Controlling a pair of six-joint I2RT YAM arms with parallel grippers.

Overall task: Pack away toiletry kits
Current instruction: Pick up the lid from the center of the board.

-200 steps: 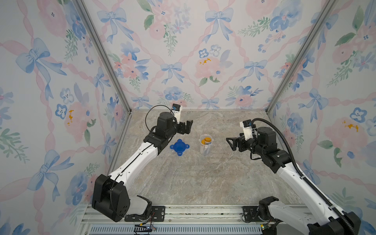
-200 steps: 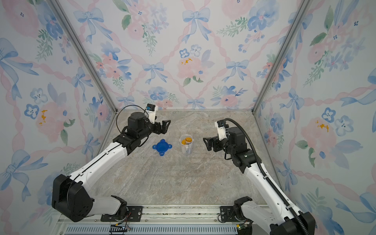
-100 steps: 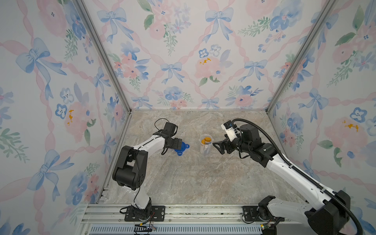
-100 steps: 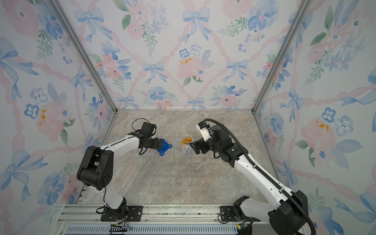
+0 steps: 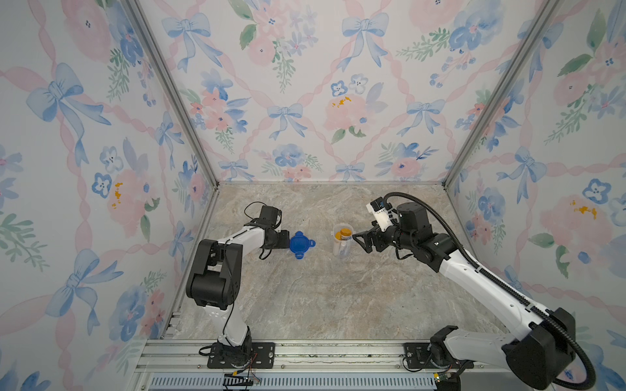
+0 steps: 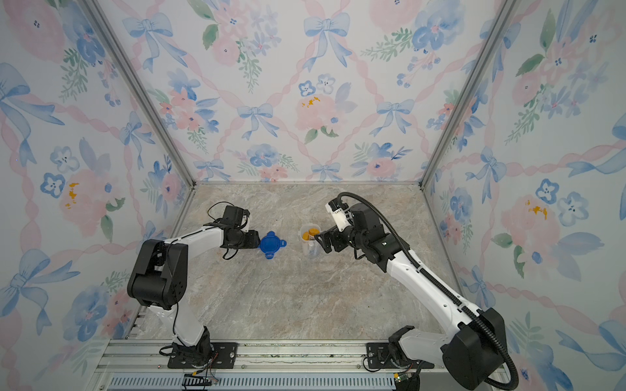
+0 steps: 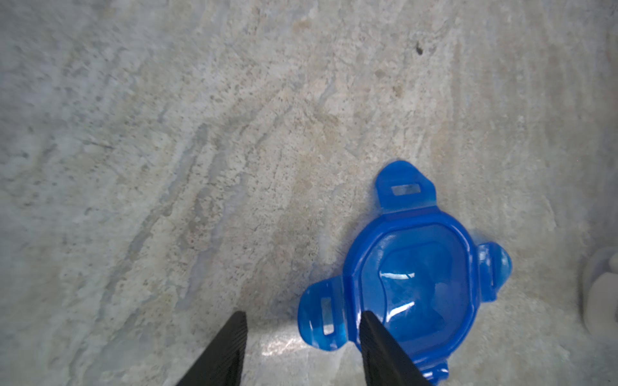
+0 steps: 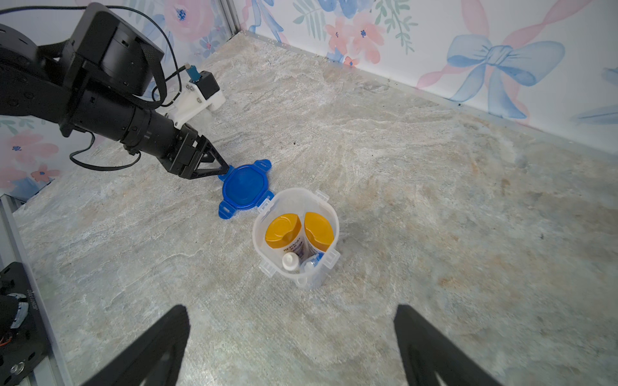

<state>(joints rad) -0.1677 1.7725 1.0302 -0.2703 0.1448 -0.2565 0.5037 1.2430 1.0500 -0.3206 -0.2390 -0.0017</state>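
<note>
Straddling a lid tab, left jaws; kit items in the cup ahead of right jaws.
Left jaws stand partly spread around one tab of the blue lid (image 7: 414, 284) lying on the worktop (image 7: 200, 133); one finger (image 7: 384, 351) overlaps the rim, contact cannot be told, and the lid's bottom tab is cut off. Right jaws are spread wide, gripping nothing, the clear cup (image 8: 294, 199) just beyond their tips. Inside it stand two yellow-capped containers (image 8: 282, 230), the toothpaste tube (image 8: 290, 261) by its white cap and a toothbrush (image 8: 316, 259) end; their bodies blur behind the wall. In both top views only yellow caps show.
</note>
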